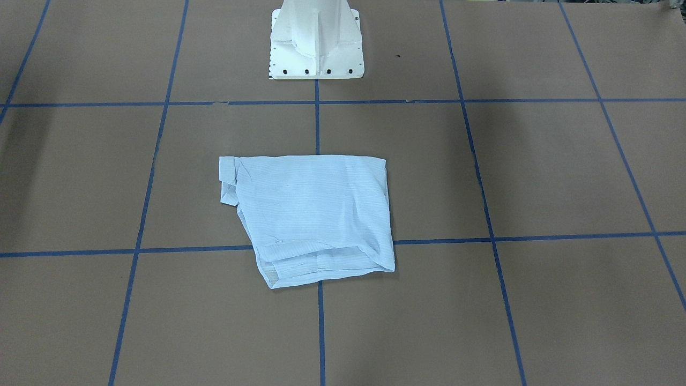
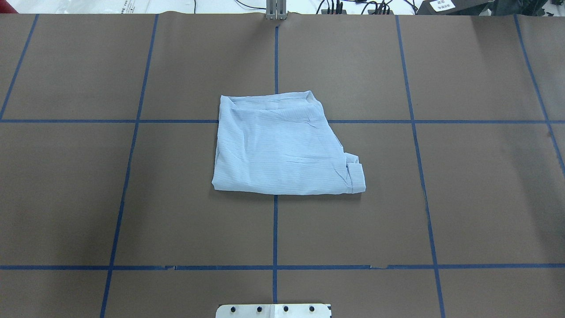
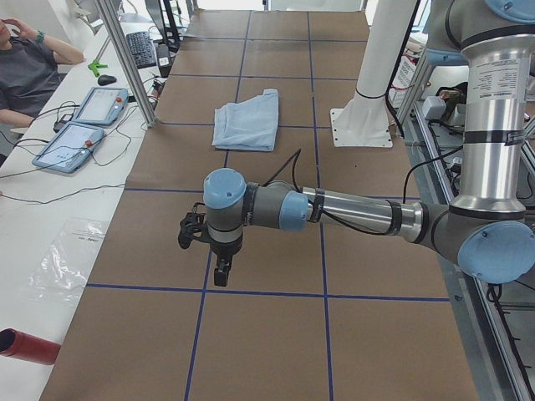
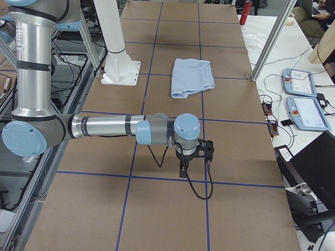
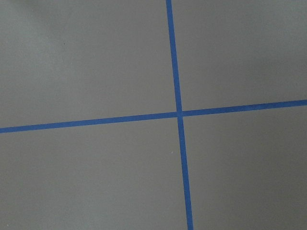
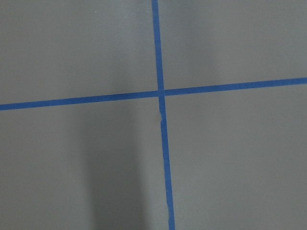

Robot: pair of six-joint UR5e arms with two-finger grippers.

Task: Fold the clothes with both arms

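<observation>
The pale blue striped shirt (image 1: 316, 214) lies folded into a compact rectangle at the table's centre, over a blue tape cross. It also shows in the overhead view (image 2: 282, 150) and in both side views (image 3: 247, 119) (image 4: 192, 76). A folded cuff sticks out at one corner (image 2: 355, 176). My left gripper (image 3: 221, 271) hangs over bare table far from the shirt, at the table's left end. My right gripper (image 4: 183, 166) hangs likewise at the right end. I cannot tell whether either is open or shut. Both wrist views show only brown table and tape.
The white pedestal base (image 1: 316, 43) stands behind the shirt. Blue tape lines (image 2: 276, 229) grid the brown table. Pendants (image 3: 88, 121) and cables lie on the side bench, where a person (image 3: 25, 67) sits. A red cylinder (image 3: 29, 347) lies near the bench corner.
</observation>
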